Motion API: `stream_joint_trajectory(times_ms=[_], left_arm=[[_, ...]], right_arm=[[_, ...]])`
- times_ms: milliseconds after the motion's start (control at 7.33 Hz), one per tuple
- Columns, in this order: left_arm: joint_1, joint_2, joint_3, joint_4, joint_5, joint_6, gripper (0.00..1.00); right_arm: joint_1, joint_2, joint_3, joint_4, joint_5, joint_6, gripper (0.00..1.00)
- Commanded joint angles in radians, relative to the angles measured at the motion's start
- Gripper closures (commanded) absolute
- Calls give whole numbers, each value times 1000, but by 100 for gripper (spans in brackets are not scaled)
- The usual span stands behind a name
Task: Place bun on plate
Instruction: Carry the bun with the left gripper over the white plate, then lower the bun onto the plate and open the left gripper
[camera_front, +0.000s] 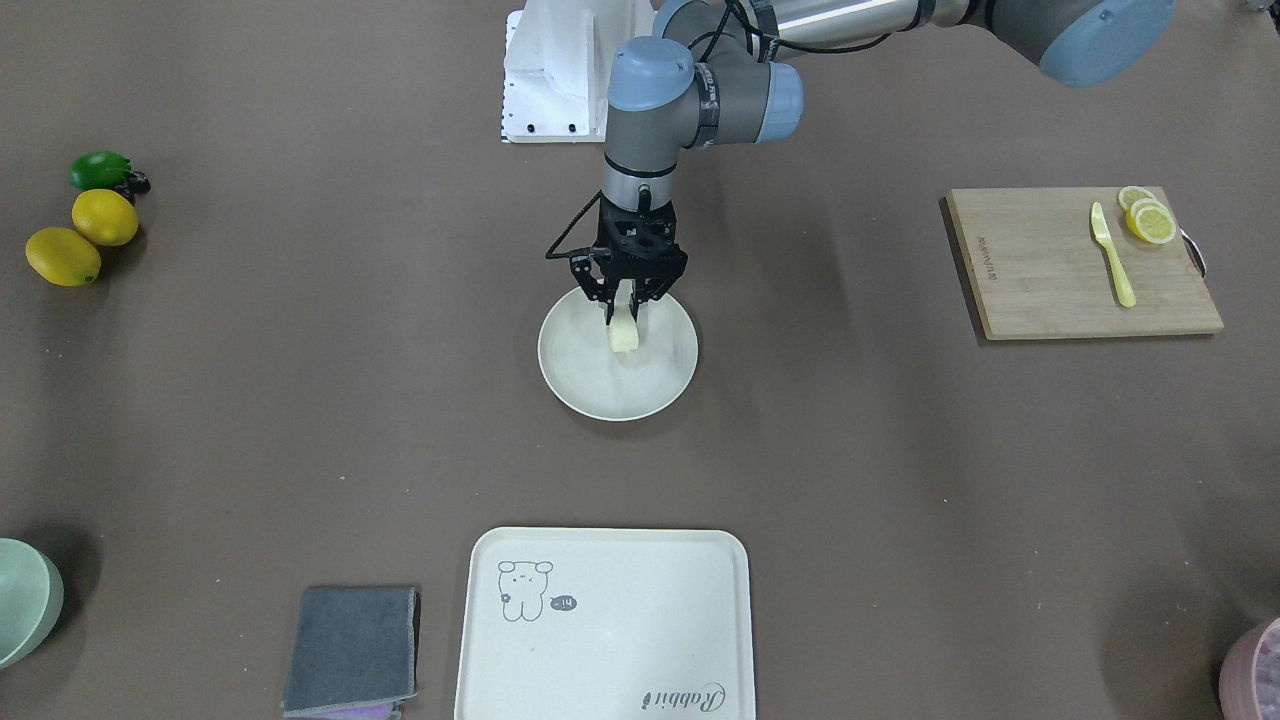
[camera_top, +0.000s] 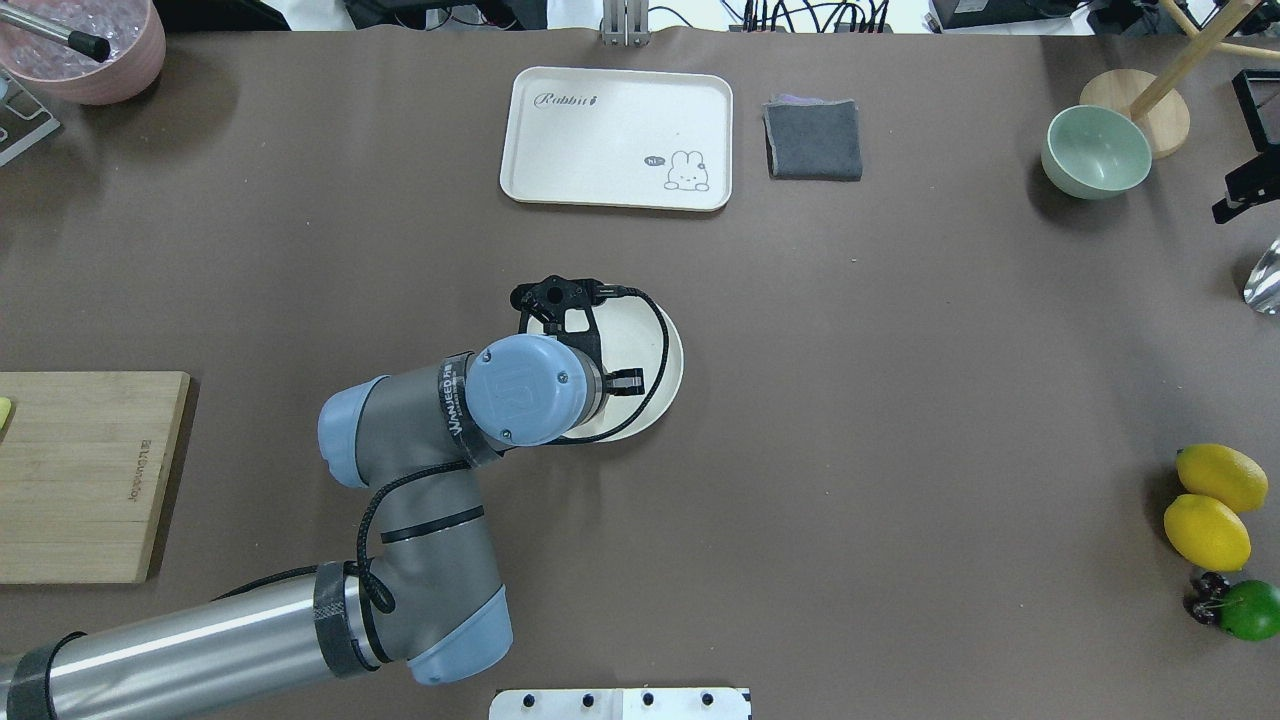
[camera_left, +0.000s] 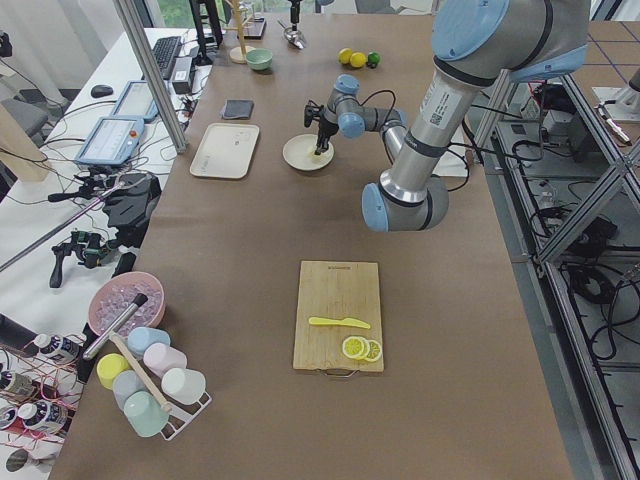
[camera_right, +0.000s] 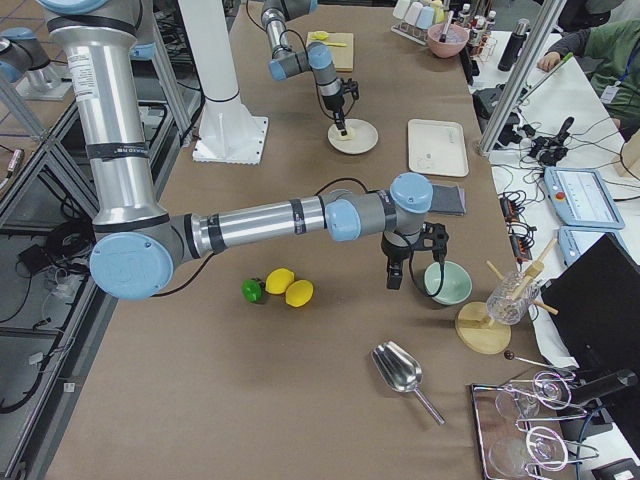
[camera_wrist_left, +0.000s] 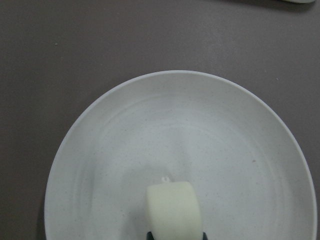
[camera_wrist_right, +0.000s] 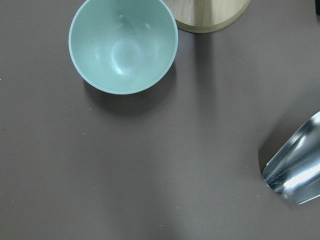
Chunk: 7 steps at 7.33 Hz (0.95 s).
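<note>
Count of table contents: 1 plate (camera_front: 600, 395), 1 bun (camera_front: 624, 330), 1 rabbit-print tray (camera_front: 620, 640), 1 folded grey cloth (camera_front: 352, 648), 1 pale green bowl (camera_top: 1096, 150), 1 wooden cutting board (camera_front: 1050, 270), 1 yellow knife (camera_front: 1112, 255), 2 lemons (camera_front: 105, 217), 1 lime (camera_front: 98, 170), 1 metal scoop (camera_right: 398, 370), 1 pink bowl (camera_top: 90, 60). Lemon slices (camera_front: 1150, 222), upper right of the front view: at least 2; they overlap.

Left gripper (camera_front: 625, 310) vertical, jaws clamped; right arm extended, right gripper (camera_right: 392, 272) pointing down.

Matt speckled plate (camera_wrist_left: 100, 150), smooth waxy bun (camera_wrist_left: 174, 210)
</note>
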Motion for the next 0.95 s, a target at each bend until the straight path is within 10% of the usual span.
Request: stream_joint_trajectory(times_ms=[0, 136, 273, 409, 818], left_arm=[[-1, -10, 17, -13, 0, 1, 62], [-1, -7, 19, -12, 0, 3, 57], [-1, -7, 19, -12, 0, 12, 14], [-7, -6, 16, -12, 0, 18, 2], [-107, 87, -144, 5, -14, 206, 2]], right_arm=[[23, 9, 5, -11, -33, -5, 0], [26, 13, 9, -10, -71, -8, 0], [26, 11, 11, -11, -72, -8, 0], [26, 11, 5, -13, -66, -8, 0], [26, 10, -8, -13, -61, -8, 0]])
